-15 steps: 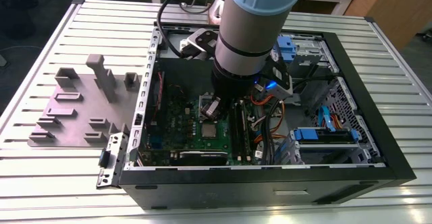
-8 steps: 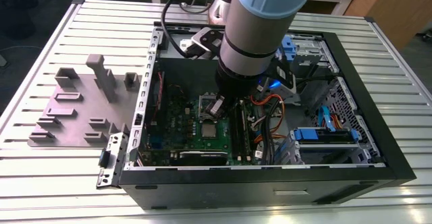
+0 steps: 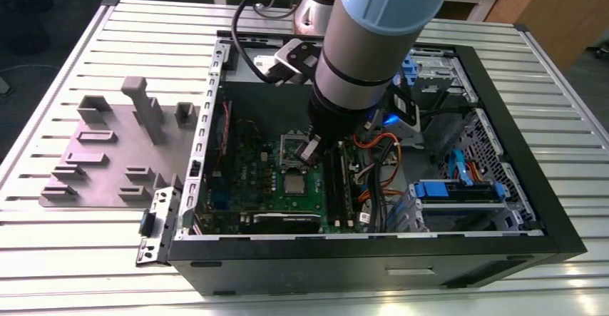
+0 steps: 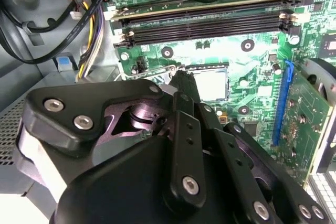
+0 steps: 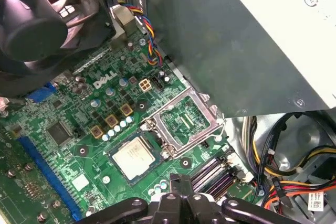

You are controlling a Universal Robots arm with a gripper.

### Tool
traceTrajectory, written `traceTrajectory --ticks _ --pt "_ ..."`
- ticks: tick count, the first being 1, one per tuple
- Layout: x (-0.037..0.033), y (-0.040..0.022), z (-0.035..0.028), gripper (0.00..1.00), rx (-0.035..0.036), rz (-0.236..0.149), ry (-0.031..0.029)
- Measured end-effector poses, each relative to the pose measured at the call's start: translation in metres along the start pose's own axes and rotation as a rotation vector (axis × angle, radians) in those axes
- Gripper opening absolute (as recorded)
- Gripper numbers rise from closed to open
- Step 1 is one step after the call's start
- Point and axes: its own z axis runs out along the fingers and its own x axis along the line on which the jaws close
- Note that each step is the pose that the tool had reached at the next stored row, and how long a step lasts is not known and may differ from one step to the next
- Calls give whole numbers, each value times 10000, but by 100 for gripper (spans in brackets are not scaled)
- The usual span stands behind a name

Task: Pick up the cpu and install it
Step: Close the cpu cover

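gripper point(image 5: 181, 195): fingers drawn together, holding nothing, just above motherboard point(image 5: 79, 150) | cpu point(image 5: 133, 156): seated flat in socket, beside the hinged-open socket frame point(image 5: 184, 121) | progress: chip looks placed, frame not closed

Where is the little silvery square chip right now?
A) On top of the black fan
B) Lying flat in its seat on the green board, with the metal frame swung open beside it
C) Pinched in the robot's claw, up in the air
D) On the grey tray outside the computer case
B: in the first wrist view the chip lies flat on the green board, and the open metal frame stands beside it.
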Motion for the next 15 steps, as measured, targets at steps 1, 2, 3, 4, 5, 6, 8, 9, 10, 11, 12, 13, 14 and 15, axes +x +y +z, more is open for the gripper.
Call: traceTrajectory --ticks 1,2,3,4,5,6,8,9,10,11,12,13,14,15 --pt "-1 -1 1 11 -26 -3 -32" --pt "-1 -1 1 11 -51 -5 -62" --pt "-1 -1 1 11 -51 -5 -62" --pt "-1 -1 1 11 -52 -5 -63" --pt "-1 -1 2 11 -52 -5 -64" --pt "-1 -1 2 11 -53 -5 -64" --pt "-1 -1 1 11 -53 -5 -65" --pt "-1 -1 1 11 -54 -5 -66" --pt "-1 -1 1 11 -54 -6 -66" --pt "-1 -1 1 11 -55 -5 -67" --pt "-1 -1 1 11 -55 -5 -67" --pt "-1 -1 1 11 -58 -6 -71" --pt "-2 -4 1 11 -85 -9 -99" --pt "-5 -8 2 11 -175 -14 -197"
